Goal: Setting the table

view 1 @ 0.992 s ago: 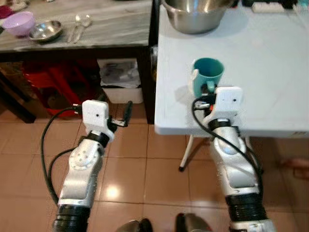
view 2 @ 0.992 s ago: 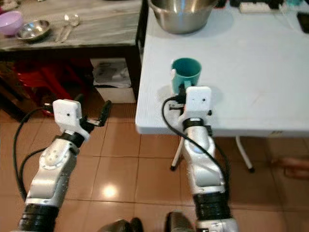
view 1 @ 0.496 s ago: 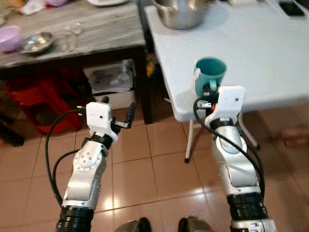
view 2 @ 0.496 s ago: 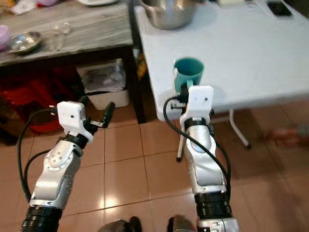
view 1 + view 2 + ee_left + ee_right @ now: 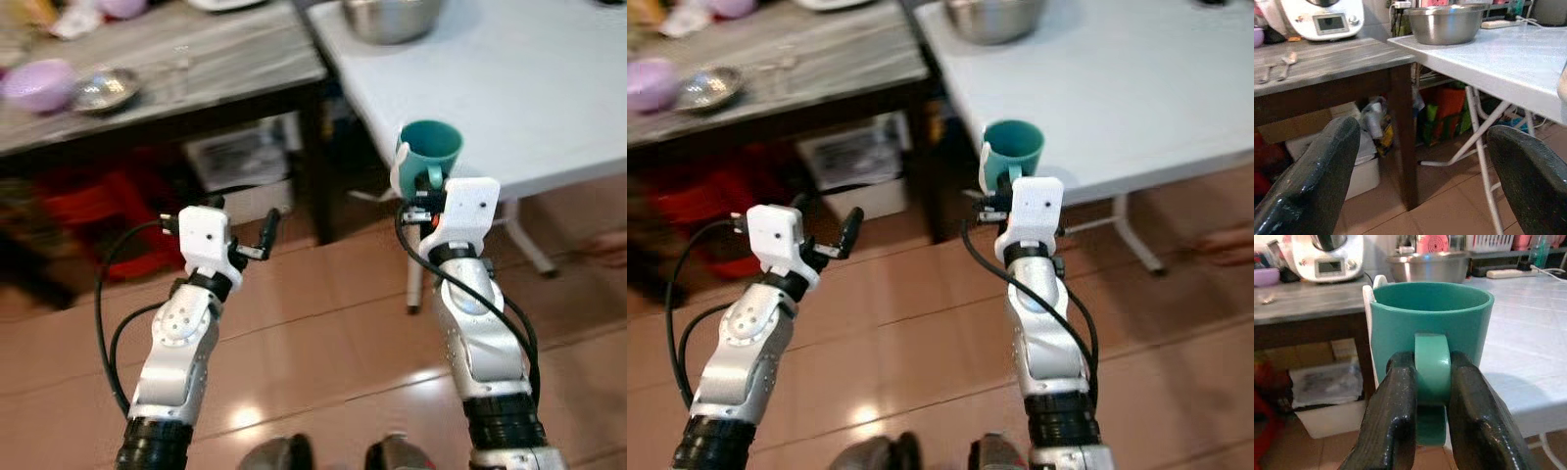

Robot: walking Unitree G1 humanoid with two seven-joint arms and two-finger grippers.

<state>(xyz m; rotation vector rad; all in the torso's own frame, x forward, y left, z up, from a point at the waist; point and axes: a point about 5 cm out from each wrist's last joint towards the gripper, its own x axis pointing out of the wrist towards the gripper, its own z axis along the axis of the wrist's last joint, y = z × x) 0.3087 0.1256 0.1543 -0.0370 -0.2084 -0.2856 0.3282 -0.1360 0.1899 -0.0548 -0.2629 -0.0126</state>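
One teal mug [image 5: 1431, 328] is pinched by its handle in the right gripper [image 5: 1432, 382], held upright just off the near edge of the white counter [image 5: 549, 88].

Both black fingers [image 5: 1396, 396] press the handle from either side, and a white piece behind the mug's rim is half hidden, so it cannot be identified. The left gripper [image 5: 1425, 161] hangs spread wide and empty over the tiled floor [image 5: 313, 333], well apart from the mug. Much of the head views is smeared with blur. Beside the white counter stands a dark wooden counter [image 5: 225, 69] carrying a purple bowl [image 5: 37, 84], a small steel dish [image 5: 103, 88] and spoons [image 5: 1284, 61]; a large steel bowl [image 5: 1444, 23] on the white counter is cut off in the head views. A white kitchen appliance [image 5: 1322, 17] sits farther back, and a white box [image 5: 240, 162] and something red under the wooden counter are too blurred to name.
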